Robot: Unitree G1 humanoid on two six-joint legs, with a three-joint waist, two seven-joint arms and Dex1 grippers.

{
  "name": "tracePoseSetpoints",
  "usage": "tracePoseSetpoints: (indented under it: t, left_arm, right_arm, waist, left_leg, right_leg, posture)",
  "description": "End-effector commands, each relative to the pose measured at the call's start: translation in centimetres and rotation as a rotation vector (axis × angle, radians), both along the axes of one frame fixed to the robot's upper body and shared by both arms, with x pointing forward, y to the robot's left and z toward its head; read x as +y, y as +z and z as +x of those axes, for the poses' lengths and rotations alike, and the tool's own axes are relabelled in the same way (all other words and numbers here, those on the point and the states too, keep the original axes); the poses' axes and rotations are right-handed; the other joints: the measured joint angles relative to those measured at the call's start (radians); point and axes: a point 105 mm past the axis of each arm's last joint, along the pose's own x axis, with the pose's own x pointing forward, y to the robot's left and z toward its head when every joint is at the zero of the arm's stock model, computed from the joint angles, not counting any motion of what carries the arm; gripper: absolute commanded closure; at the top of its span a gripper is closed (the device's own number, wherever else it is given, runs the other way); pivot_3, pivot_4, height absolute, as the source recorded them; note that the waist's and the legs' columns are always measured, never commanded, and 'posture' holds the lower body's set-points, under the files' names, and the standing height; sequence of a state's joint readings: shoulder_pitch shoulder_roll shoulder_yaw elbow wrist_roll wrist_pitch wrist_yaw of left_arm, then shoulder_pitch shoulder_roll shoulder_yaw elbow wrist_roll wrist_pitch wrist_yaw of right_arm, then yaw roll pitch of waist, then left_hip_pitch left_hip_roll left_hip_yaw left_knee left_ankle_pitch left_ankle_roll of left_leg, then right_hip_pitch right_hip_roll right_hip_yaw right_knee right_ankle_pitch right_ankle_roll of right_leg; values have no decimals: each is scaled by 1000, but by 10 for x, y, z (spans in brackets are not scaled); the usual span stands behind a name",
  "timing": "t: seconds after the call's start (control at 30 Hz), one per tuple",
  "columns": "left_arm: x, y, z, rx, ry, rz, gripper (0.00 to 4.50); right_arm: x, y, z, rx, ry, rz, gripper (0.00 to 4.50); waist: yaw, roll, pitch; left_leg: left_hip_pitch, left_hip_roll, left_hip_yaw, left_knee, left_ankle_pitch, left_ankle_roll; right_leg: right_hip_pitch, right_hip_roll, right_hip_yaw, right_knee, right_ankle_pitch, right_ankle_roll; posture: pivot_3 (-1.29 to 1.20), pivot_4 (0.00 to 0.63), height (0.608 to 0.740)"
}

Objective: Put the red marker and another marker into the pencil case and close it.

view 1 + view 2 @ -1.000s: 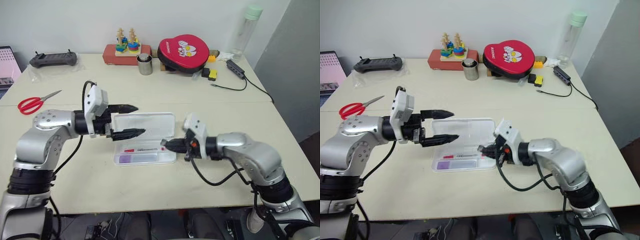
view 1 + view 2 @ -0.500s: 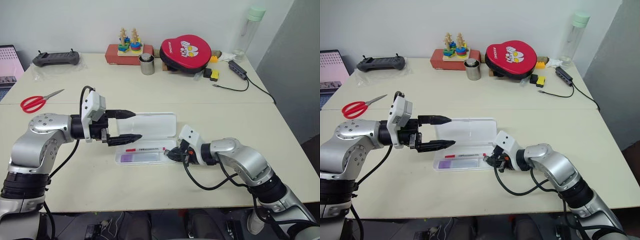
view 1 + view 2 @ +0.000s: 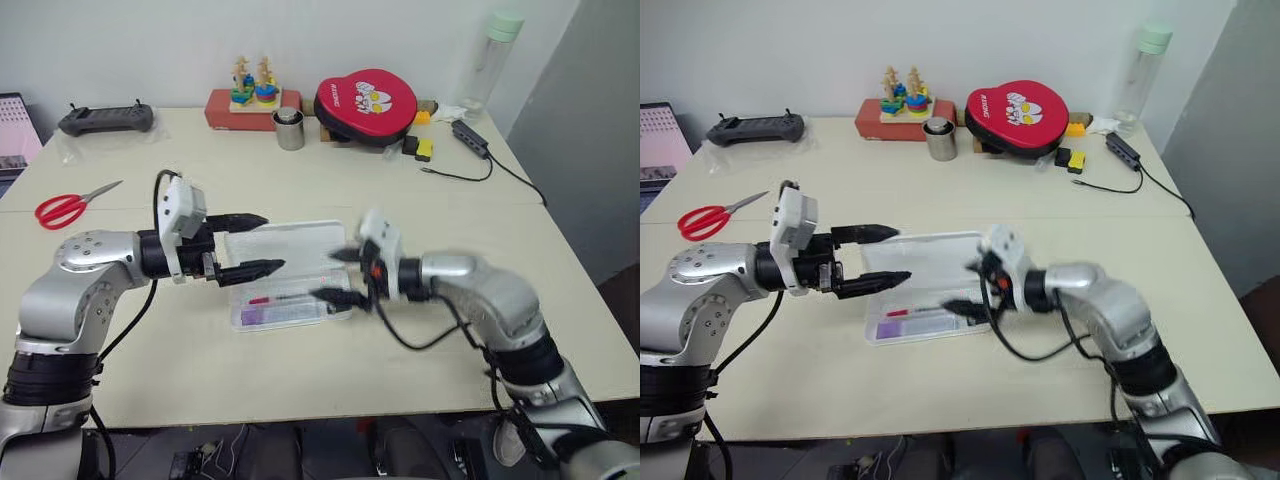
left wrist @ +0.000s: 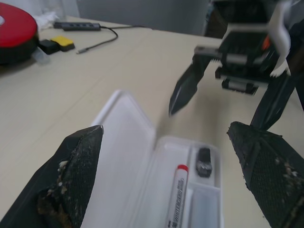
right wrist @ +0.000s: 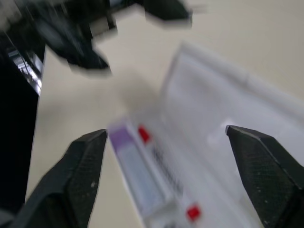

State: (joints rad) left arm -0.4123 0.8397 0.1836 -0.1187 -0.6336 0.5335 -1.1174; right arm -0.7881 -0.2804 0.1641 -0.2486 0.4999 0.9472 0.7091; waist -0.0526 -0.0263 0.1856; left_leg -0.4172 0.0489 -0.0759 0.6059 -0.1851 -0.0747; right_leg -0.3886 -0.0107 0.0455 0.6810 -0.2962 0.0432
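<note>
Left eye view: pencil case (image 3: 290, 275) lid open.

The flat white translucent plastic pencil case (image 3: 287, 277) sits mid-frame on the pale beige table (image 3: 300, 380), lid up. Inside, the slim red-capped white marker (image 3: 290, 298) lies behind the stubby lavender marker (image 3: 268, 314). Red-handled scissors (image 3: 62, 207) sit far left, and the red round pad (image 3: 366, 104) is upper centre.
</note>
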Motion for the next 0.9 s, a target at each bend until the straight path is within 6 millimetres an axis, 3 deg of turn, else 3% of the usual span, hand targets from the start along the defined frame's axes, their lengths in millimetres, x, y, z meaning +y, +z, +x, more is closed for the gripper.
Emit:
tracePoseSetpoints:
  t: [0.03,0.2,0.43,0.57,0.9]
  left_arm:
    - [12,20,-3,-63,67,-49,0]
    - [25,28,-4,-81,145,-80,0]
    - [35,38,-15,-90,200,-142,0]
    - [35,37,-20,-83,208,-143,0]
    - [32,34,-27,-52,191,-120,0]
  right_arm:
    - [-8,26,45,1,-178,41,1310]
    - [-11,10,100,-20,-370,-125,2598]
    - [4,-16,114,-44,-327,-270,4412]
    - [10,-29,105,-43,-231,-317,4468]
    - [21,-38,43,-86,116,-373,4468]
  waist:
    - [-1,0,0]
    - [6,-1,0]
    - [-2,-1,0]
    - [-2,0,0]
    - [-1,0,0]
  left_leg:
    - [0,0,0,0,0,0]
    - [0,0,1,0,0,0]
    - [-1,-1,1,-3,0,0]
    - [-1,-1,1,-4,0,0]
    - [0,-1,0,-4,0,0]
  right_leg:
    - [0,0,0,0,0,0]
    - [0,0,0,-1,3,-5]
    - [-1,-1,1,-1,3,-6]
    - [-1,-1,0,-1,3,-6]
    - [-1,-1,-1,-1,3,-6]
  posture:
    - [0,150,740]
    - [0,150,740]
    - [0,150,740]
    - [0,150,740]
    - [0,150,740]
